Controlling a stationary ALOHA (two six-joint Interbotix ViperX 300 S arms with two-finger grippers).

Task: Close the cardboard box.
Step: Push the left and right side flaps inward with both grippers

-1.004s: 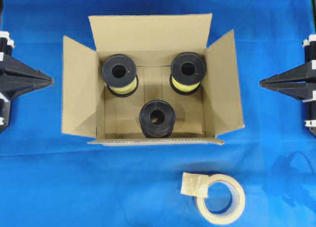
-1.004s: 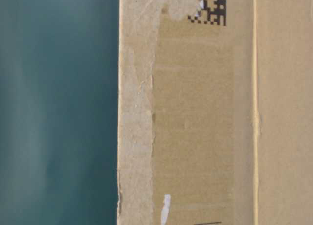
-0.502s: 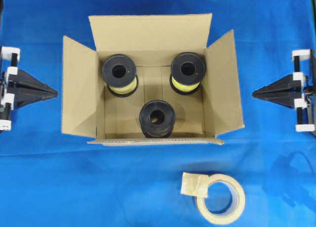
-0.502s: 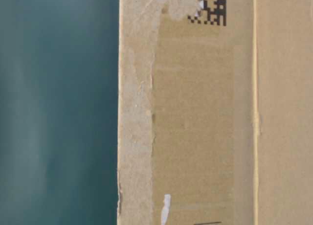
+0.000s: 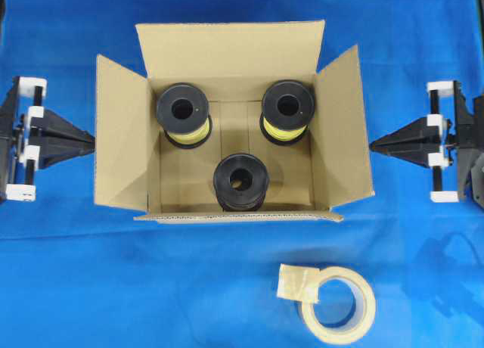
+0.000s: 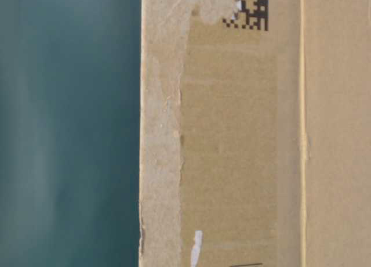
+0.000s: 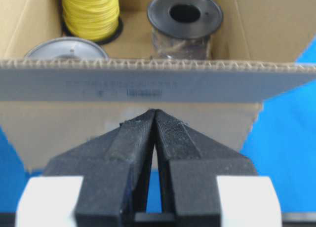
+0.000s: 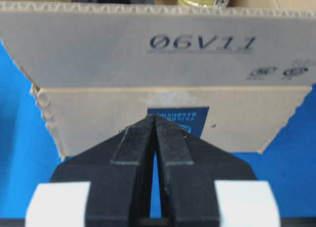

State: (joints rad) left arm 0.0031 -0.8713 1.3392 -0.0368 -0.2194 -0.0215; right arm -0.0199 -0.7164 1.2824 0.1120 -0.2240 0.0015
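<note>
The cardboard box (image 5: 121,136) stands open in the middle of the blue cloth, all four flaps spread outward. Inside it sit three black spools (image 5: 241,181), two of them wound with yellow thread. My left gripper (image 5: 92,140) is shut and empty, its tip just short of the left flap's outer edge (image 7: 148,84). My right gripper (image 5: 372,145) is shut and empty too, its tip level with the right flap's outer edge (image 8: 158,44). The table-level view is filled by the box's side wall (image 6: 243,139) with a square code.
A beige tape roll (image 5: 338,304) with a loose end lies on the cloth in front of the box, towards the right. Blue cloth (image 5: 91,287) surrounds the box on all sides.
Both arms have moved down, with almost no sideways movement. Both grippers stayed shut. The box and the tape roll have not moved.
</note>
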